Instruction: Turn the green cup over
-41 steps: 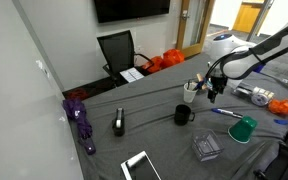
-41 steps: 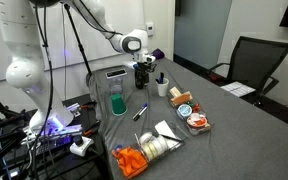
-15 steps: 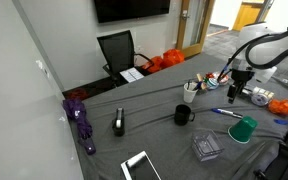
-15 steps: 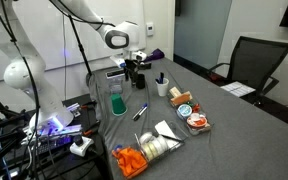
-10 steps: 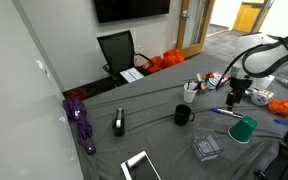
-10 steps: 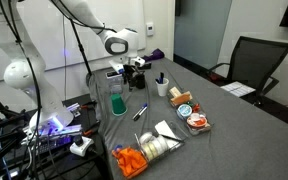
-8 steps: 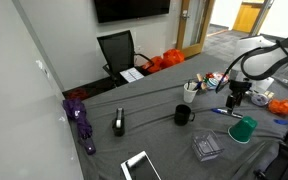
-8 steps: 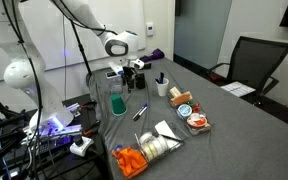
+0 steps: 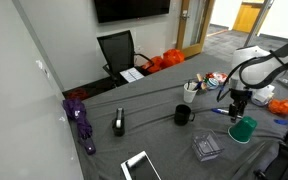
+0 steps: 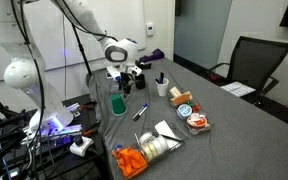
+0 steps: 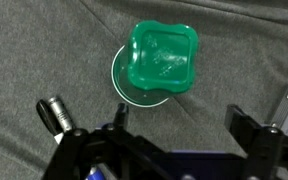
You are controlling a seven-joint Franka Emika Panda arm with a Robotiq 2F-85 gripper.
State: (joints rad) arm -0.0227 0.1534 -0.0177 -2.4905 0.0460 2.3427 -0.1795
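Note:
The green cup (image 9: 244,128) stands on the grey table near its edge and also shows in the other exterior view (image 10: 118,103). In the wrist view the green cup (image 11: 160,63) is seen from above, its squarish flat end up and a wider round rim against the cloth. My gripper (image 11: 177,125) is open and empty, its fingers spread just beside the cup in that view. In both exterior views my gripper (image 9: 235,108) (image 10: 121,88) hangs just above the cup, pointing down.
A black mug (image 9: 182,115) and a white cup with pens (image 9: 191,90) stand mid-table. A blue pen (image 9: 224,112) lies by the cup. A clear container (image 9: 206,147), a tablet (image 9: 139,166) and a purple umbrella (image 9: 82,120) are nearby. A marker (image 11: 54,112) lies close.
My arm has swung from beside the white cup with pens across to the green cup and come down over it. The cup has not moved.

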